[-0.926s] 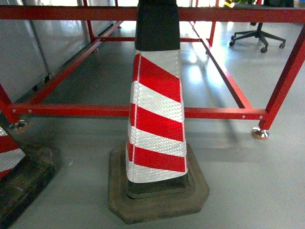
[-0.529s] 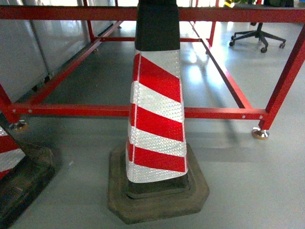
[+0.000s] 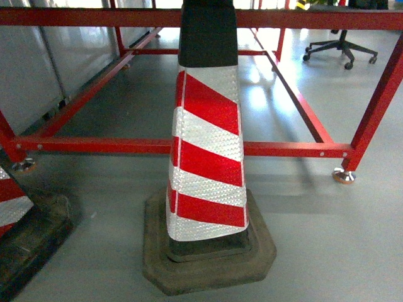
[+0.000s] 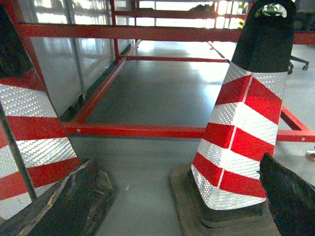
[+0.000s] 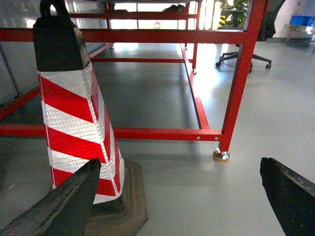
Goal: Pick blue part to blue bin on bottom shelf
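Note:
The blue part, the blue bin and the bottom shelf do not show clearly in any view. A small blue shape [image 5: 301,20] sits far off at the top right of the right wrist view, too small to tell what it is. My left gripper [image 4: 177,160] is open above the grey floor, its dark fingers [image 4: 291,199] wide apart with nothing between them. My right gripper [image 5: 179,161] is open too, empty, over bare floor. Neither gripper appears in the head view.
A red-and-white traffic cone [image 3: 208,145] on a dark rubber base stands close ahead. A second cone [image 3: 12,201] is at the left edge. Behind them runs a red steel frame [image 3: 283,149] with low crossbars and levelling feet [image 3: 344,175]. An office chair [image 3: 341,45] stands far right.

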Controlling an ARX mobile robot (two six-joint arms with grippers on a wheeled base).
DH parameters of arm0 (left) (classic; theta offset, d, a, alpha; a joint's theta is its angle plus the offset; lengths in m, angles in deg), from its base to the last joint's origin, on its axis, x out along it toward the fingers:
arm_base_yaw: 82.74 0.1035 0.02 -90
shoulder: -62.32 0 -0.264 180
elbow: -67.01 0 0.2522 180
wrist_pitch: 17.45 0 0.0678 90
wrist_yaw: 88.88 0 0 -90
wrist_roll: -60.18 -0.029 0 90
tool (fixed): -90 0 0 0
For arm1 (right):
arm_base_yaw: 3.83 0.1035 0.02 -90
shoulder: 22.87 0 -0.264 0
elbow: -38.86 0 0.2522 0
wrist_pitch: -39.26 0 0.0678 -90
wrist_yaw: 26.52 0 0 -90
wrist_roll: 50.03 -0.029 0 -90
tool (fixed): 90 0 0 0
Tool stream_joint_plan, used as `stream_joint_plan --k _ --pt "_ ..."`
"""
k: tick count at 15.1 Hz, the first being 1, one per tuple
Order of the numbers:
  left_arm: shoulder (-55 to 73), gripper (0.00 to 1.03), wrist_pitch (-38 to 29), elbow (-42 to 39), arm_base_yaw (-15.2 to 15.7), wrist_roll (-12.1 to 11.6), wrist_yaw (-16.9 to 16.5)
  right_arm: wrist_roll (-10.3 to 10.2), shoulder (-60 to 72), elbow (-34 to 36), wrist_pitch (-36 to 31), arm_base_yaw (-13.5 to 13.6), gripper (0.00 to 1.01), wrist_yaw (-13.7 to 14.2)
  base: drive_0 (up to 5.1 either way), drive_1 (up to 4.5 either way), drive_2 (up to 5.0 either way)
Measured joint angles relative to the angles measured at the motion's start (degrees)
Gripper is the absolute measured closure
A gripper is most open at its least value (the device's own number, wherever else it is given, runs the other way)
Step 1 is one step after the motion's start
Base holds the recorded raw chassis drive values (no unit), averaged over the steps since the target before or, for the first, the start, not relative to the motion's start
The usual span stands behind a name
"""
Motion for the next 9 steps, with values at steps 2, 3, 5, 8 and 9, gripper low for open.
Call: stream_joint_plan --k 2,3,5,8,9 --pt "0.0 0.05 0.0 0.0 0.0 0.0 0.0 0.0 0.0 0.0 0.0 0.0 0.03 0.0 0.0 0.00 0.0" --pt "0.0 0.05 0.0 0.0 0.0 0.0 0.0 0.0 0.0 0.0 0.0 0.0 0.03 0.0 0.0 0.00 0.0" --pt "0.0 0.05 0.0 0.0 0.0 0.0 0.0 0.0 0.0 0.0 0.0 0.0 0.03 0.0 0.0 0.00 0.0" --pt "0.0 0.05 0.0 0.0 0.0 0.0 0.0 0.0 0.0 0.0 0.0 0.0 0.03 0.0 0.0 0.00 0.0" --pt "0.0 0.05 0.0 0.0 0.0 0.0 0.0 0.0 0.0 0.0 0.0 0.0 0.03 0.0 0.0 0.00 0.0"
